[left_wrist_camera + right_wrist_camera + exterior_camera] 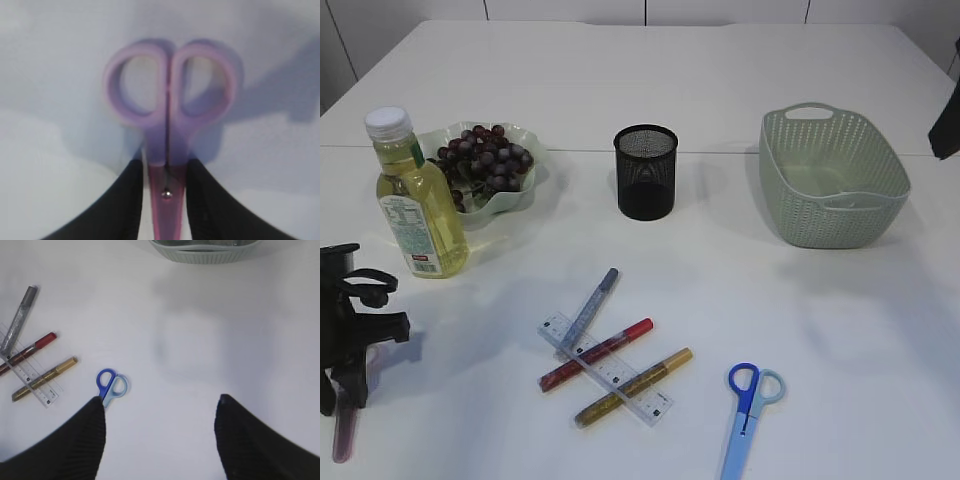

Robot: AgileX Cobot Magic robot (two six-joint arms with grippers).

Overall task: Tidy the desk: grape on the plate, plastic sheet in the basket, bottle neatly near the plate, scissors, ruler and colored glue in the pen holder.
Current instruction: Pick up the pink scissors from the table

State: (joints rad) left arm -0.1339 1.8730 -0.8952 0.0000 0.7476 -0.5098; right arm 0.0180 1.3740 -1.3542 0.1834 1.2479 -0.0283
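Left gripper (pixel 166 200): standing at the worktop's near left corner, its two dark fingers (pixel 125 205) lying against both sides of the purple scissors (pixel 167 115) just below the handles; jaws narrowed onto the shank. Whether the scissors are lifting off the surface cannot be told.
Right gripper (pixel 160 440): hanging above the near right part of the worktop, jaws standing wide apart, nothing between them.
Blue scissors (pixel 748 410): lying flat at the near edge, right of centre, handles pointing away.
Ruler (pixel 610 372): lying clear and flat near the front centre, running diagonally.
Colored glue: three pens crossing the ruler, a gold one (pixel 632 388) nearest, a red one (pixel 595 355) in the middle, a silver one (pixel 592 308) farthest.
Worktop (pixel 740 100): showing a plain white matte surface, with soft shadows falling around each item.
Bottle (pixel 415 200): standing upright towards the left edge, holding yellow liquid, white cap on, just beside the plate.
Plate (pixel 535 185): sitting behind the bottle, pale and wavy-rimmed, carrying the dark grape (pixel 485 155) bunch.
Pen holder (pixel 645 172): standing upright at mid-depth centre, black mesh.
Basket (pixel 832 180): resting towards the right edge, pale green, woven pattern.
Room: a white panelled wall (pixel 620 10) is showing beyond the far edge.
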